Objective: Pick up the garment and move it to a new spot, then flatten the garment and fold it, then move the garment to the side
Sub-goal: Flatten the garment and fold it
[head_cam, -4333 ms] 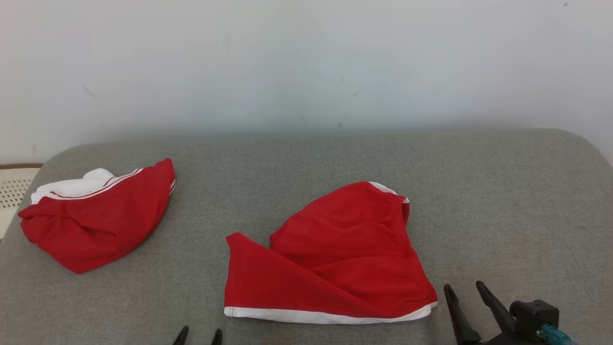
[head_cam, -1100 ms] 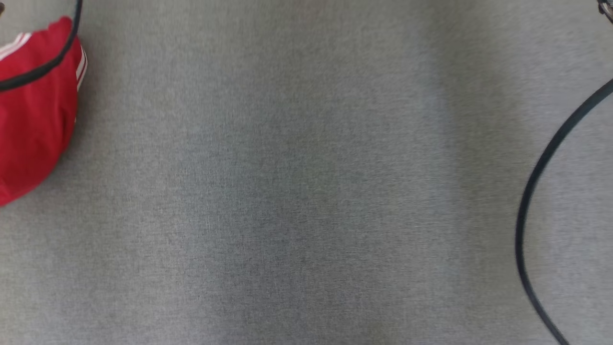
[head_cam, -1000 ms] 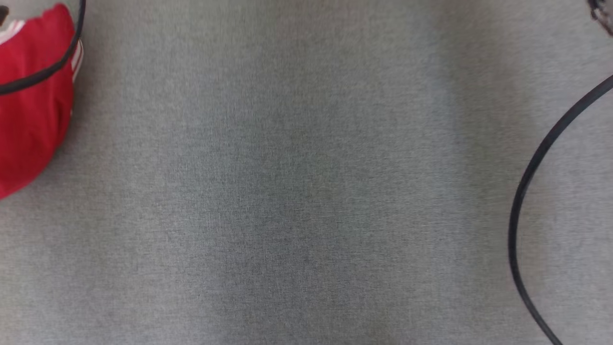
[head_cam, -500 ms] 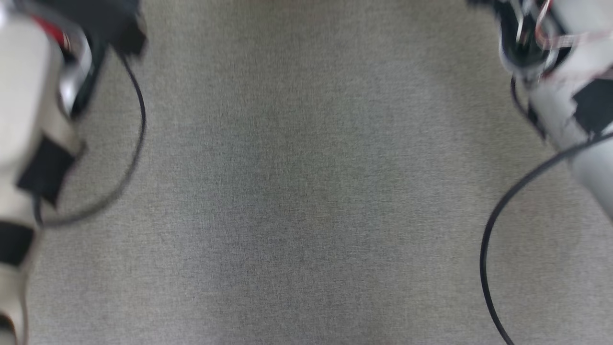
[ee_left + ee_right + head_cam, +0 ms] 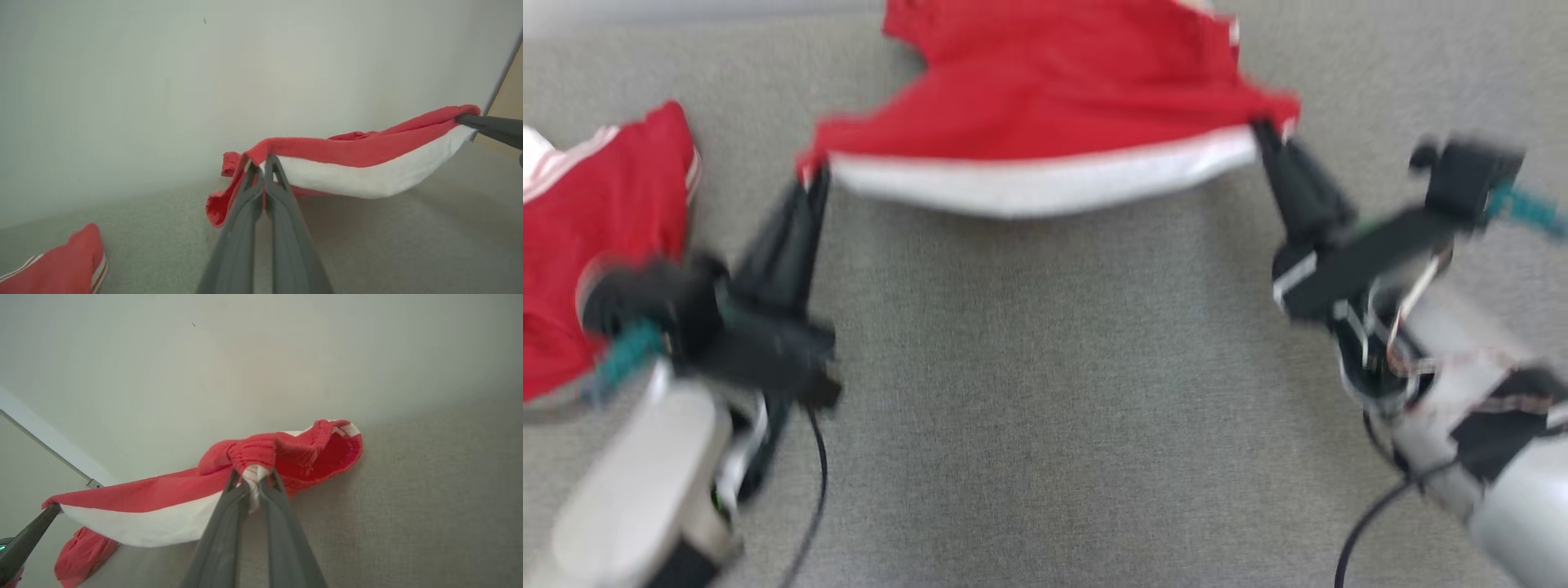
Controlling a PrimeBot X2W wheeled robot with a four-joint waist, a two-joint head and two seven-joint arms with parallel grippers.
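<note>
Garment: red garment (image 5: 1045, 98) with a broad white band along one edge; that edge is lifted off the grey bench (image 5: 1045, 408), while the far part trails on the surface toward the wall (image 5: 122, 81)
Left claw: left claw (image 5: 813, 178) is pinched tight on one end of the white band; red cloth folds over its tips
Right claw: right claw (image 5: 1262, 132) is nearly closed on the opposite end, with a wad of white and red cloth between its fingers
Reason for hold: the two ends are gripped well apart, so the band hangs in a shallow sag between them; probably to spread the cloth while carrying it to a new spot, ready for flattening
Other item: second red garment (image 5: 596, 237) with white stripes lies bunched at the robot's left, apart from the held one
Writing: no brand, label or lettering legible; head view is blurred
</note>
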